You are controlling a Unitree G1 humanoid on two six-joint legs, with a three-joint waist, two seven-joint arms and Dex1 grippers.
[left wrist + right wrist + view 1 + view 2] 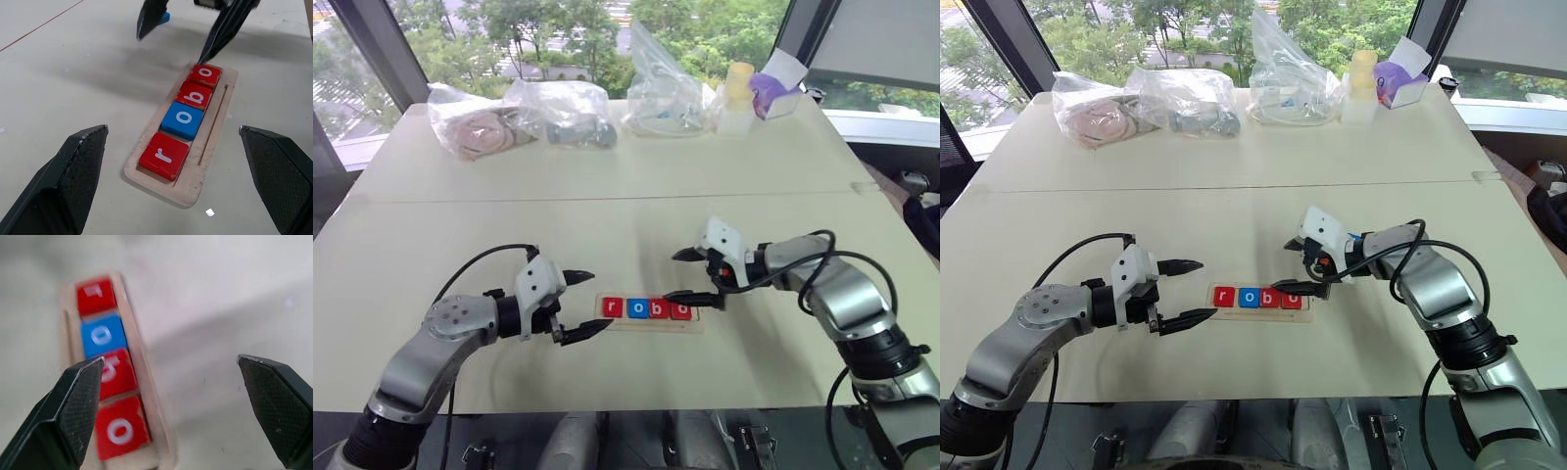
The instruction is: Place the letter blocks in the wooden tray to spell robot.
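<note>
The wooden tray (pixel 205 161) lies flat on the pale counter (pixel 626 235). 4 letter blocks (pixel 185 119) sit in its slot in a row, close side by side. They read r, o, b, o: the r is red, the next o is blue, the b is red and the last o is red. The spot at the end of the tray past the last o has no block in it. A small blue thing (pixel 163 18) lies on the counter past that end of the tray, partly hidden behind a black finger, so its letter cannot be read.

The left pincer (pixel 579 305) hangs just beside the r end of the tray. Its 2 black fingers are wide apart and hold nothing.

The right pincer (pixel 690 276) is at the other end of the tray, above the last o. Its 2 fingers are also wide apart and hold nothing. One fingertip points down close to that red o block.

Far from the tray, along the back edge of the counter, lie 3 clear plastic bags (pixel 558 113), a pale yellow cup (pixel 738 83) and a white box (pixel 777 90) with something purple in it.
</note>
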